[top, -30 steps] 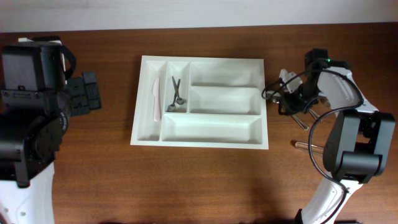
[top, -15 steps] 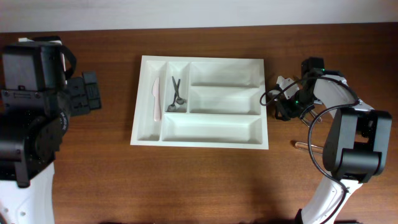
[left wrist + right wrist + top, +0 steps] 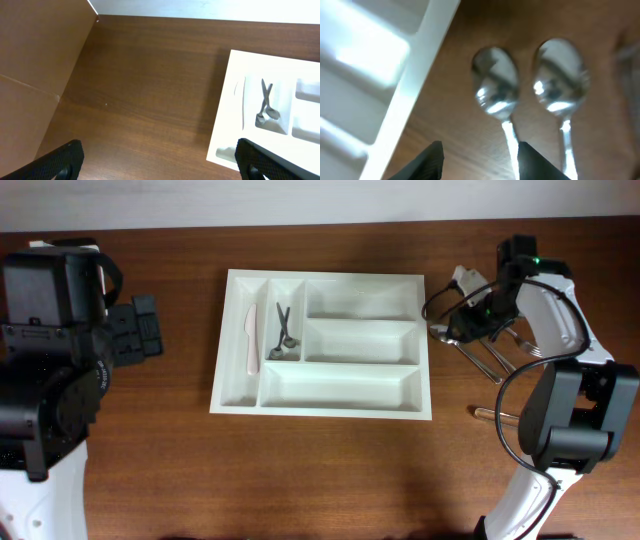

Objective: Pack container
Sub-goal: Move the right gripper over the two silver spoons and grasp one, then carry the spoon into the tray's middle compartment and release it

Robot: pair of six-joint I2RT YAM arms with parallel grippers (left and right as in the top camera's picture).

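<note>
The white divided tray (image 3: pixel 320 402) lies mid-table; it also shows in the left wrist view (image 3: pixel 227 120). It holds a pale knife (image 3: pixel 250 340) in its left slot and two crossed small metal utensils (image 3: pixel 283 332) beside it. Two metal spoons (image 3: pixel 478 356) lie on the table just right of the tray, bowls toward it. In the right wrist view their bowls (image 3: pixel 495 90) sit side by side ahead of my fingers. My right gripper (image 3: pixel 472 323) (image 3: pixel 480 152) is open and empty above the spoons. My left gripper (image 3: pixel 140 330) (image 3: pixel 160 160) is open and empty, left of the tray.
More cutlery lies right of the spoons, with a fork (image 3: pixel 527 346) near the right arm and a thin handle (image 3: pixel 493 416) nearer the front. The tray's right wall (image 3: pixel 415 75) is just left of the spoons. A backdrop edge (image 3: pixel 75 50) stands at the far left.
My right gripper has moved toward the far side of the table, uncovering the two spoons. The left arm and tray have not moved.
</note>
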